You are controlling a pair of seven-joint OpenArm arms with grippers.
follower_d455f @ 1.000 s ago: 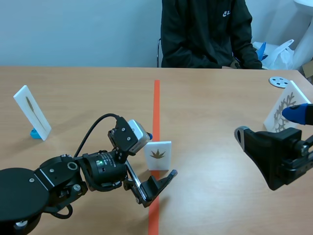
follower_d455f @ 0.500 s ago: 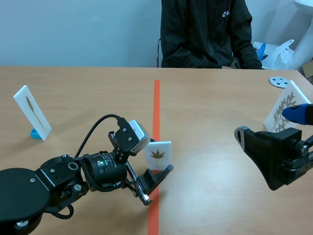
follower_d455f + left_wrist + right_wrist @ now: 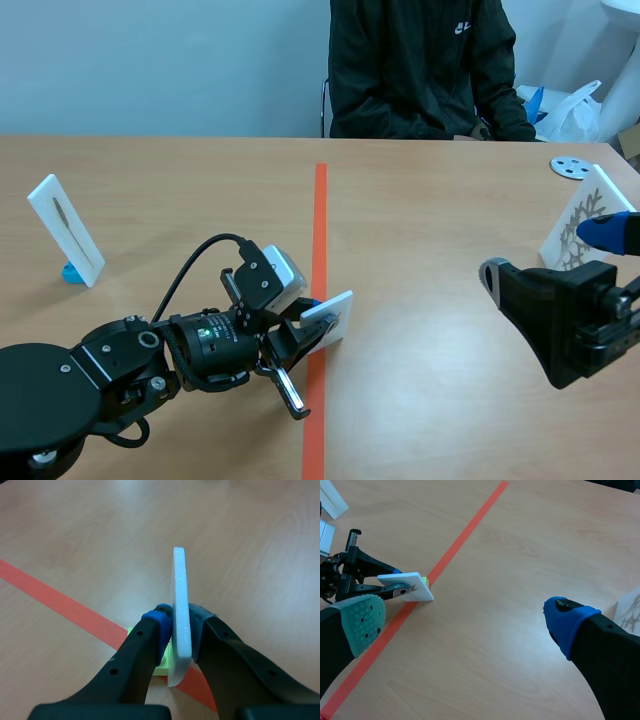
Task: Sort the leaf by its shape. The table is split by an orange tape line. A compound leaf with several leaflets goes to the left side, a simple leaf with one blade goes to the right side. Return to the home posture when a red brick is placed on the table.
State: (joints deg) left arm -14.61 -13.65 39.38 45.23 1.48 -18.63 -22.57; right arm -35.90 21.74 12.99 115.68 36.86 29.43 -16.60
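Where the orange tape line crosses the near middle of the wooden table, your left gripper is clamped on the tilted white leaf card. Your right gripper hangs near right, fingers spread. A person sits far across. A slender-leaf card stands left and a lacy-leaf card right.

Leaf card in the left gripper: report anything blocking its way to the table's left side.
Nothing visible. The left gripper holds the leaf card at the orange tape line; the left side's only other thing, a white card on a blue stand, stands far off.
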